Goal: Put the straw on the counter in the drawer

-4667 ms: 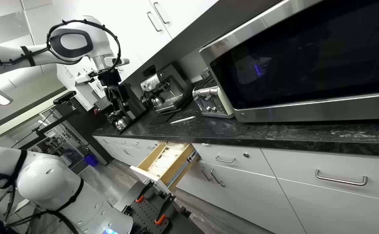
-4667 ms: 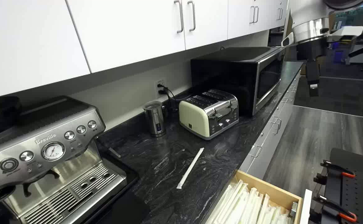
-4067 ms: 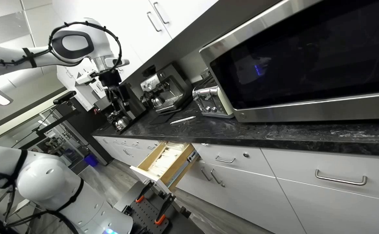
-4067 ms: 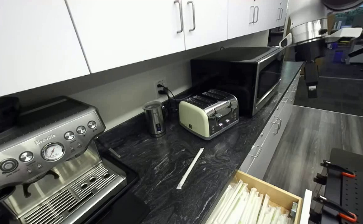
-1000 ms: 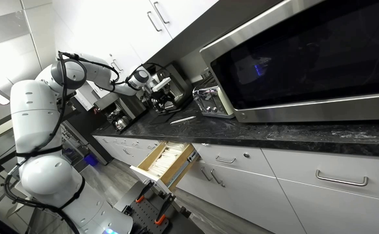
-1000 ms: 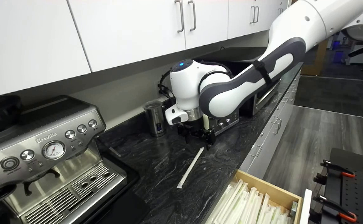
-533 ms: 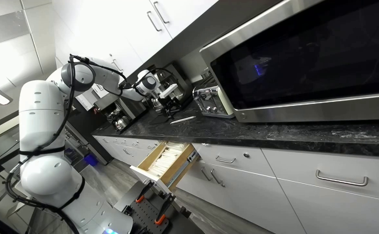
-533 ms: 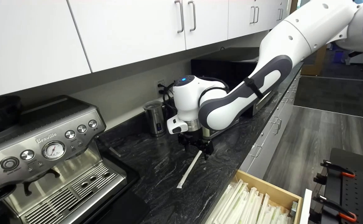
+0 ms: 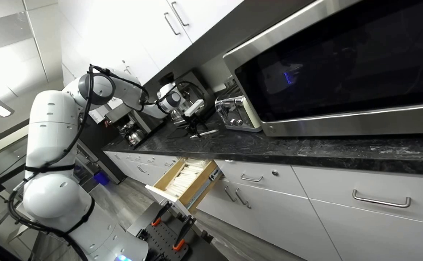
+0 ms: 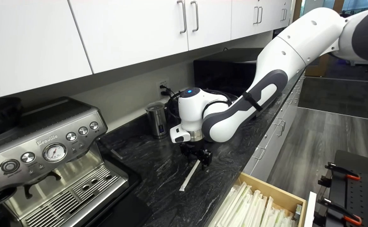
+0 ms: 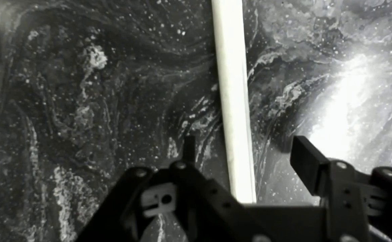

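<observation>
The straw, a white paper-wrapped stick, lies on the dark speckled counter [image 10: 162, 198] in both exterior views [image 10: 188, 177] [image 9: 210, 132]. My gripper [image 10: 198, 161] points down over the straw's end nearer the toaster; it also shows in an exterior view [image 9: 201, 131]. In the wrist view the open jaws [image 11: 245, 148] stand either side of the straw [image 11: 233, 94], with gaps on both sides. The straw's near end is hidden behind the gripper there. The drawer [image 10: 275, 190] is pulled open below the counter's front edge, with many wrapped straws inside; its pale wood side shows in an exterior view [image 9: 198, 185].
A steel espresso machine [image 10: 54, 157] stands on the counter, with a black mat beside it. A metal jug [image 10: 156, 121] stands by the wall. A toaster [image 9: 236, 113] and a large microwave [image 9: 335, 79] stand farther along. White wall cabinets [image 10: 139, 31] hang above.
The arm has swung in from away from the counter to over the straw. Over the last second the gripper has come down toward the straw, still well above it. The straw and open drawer have not moved.
</observation>
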